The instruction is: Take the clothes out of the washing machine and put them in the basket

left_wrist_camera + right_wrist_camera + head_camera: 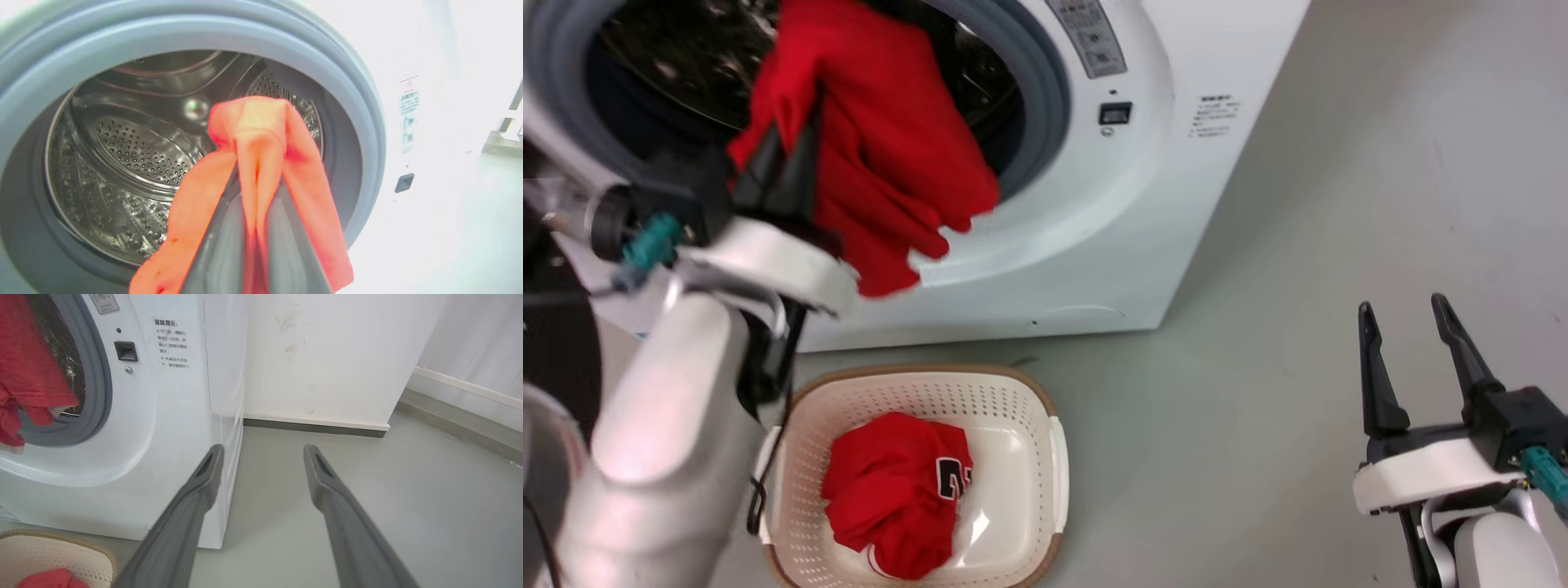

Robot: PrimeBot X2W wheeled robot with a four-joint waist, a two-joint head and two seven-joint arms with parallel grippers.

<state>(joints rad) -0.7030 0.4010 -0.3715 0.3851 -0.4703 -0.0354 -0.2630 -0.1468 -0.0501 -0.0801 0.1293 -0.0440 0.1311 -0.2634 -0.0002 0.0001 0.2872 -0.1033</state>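
Observation:
My left gripper [788, 151] is shut on a red garment [882, 139] that hangs in front of the washing machine's [1094, 237] round grey-gasketed porthole. In the left wrist view the red garment [261, 163] is pinched between the two fingers [222, 245], draped over their tips, with the shiny perforated drum [135, 163] behind it. A second red garment [894, 490] with a black number lies in the cream basket [1013, 400] on the floor below the porthole. My right gripper [1405, 322] stands open at the lower right, holding nothing; its open fingers [204, 486] point past the machine's right side.
Grey floor [1298, 327] stretches to the right of the machine and basket. A white wall with a dark baseboard [314, 426] runs behind the machine. The basket's corner [53, 547] and the hanging red cloth [28, 371] sit at the right wrist view's left edge.

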